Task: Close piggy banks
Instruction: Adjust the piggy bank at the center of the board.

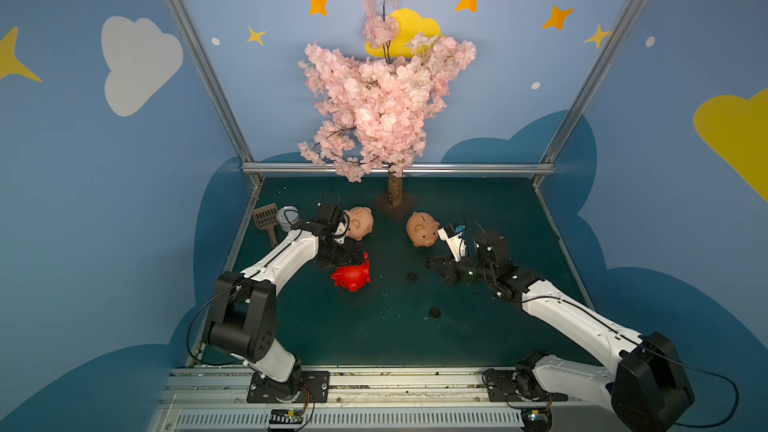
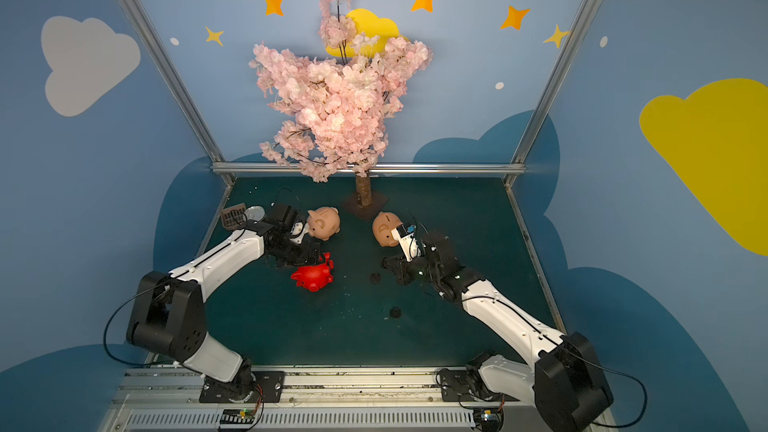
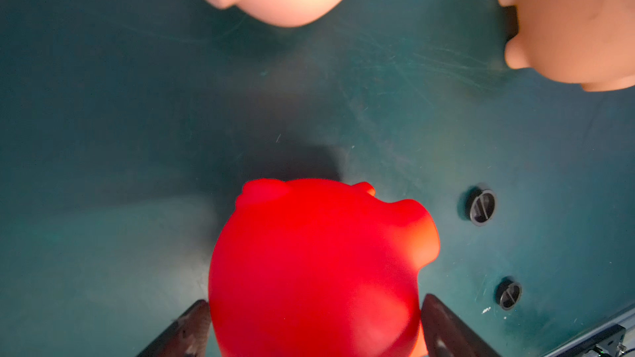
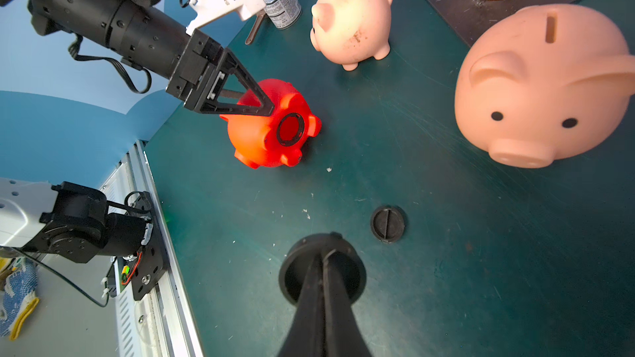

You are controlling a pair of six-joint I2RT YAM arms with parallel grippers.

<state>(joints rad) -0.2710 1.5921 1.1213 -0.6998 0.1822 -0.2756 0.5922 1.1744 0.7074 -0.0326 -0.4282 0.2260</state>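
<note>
The red piggy bank (image 1: 351, 278) (image 4: 264, 139) lies on its side on the green table, and its round belly hole (image 4: 290, 129) is uncovered. My left gripper (image 3: 315, 302) (image 1: 359, 268) straddles its body, with a finger against each flank. Two peach-pink piggy banks stand upright further back, one (image 1: 359, 222) (image 4: 352, 18) beside my left wrist and one (image 1: 422, 228) (image 4: 546, 87) near my right wrist. My right gripper (image 4: 321, 262) (image 1: 430, 263) is shut on a black round plug (image 4: 295, 279), low over the table.
Two loose black plugs (image 1: 412, 277) (image 1: 434, 312) lie on the table between the arms. A silver tin can (image 1: 288, 218) and a brown scoop (image 1: 266, 220) sit at the back left. The blossom tree's base plate (image 1: 397, 205) stands at the back middle.
</note>
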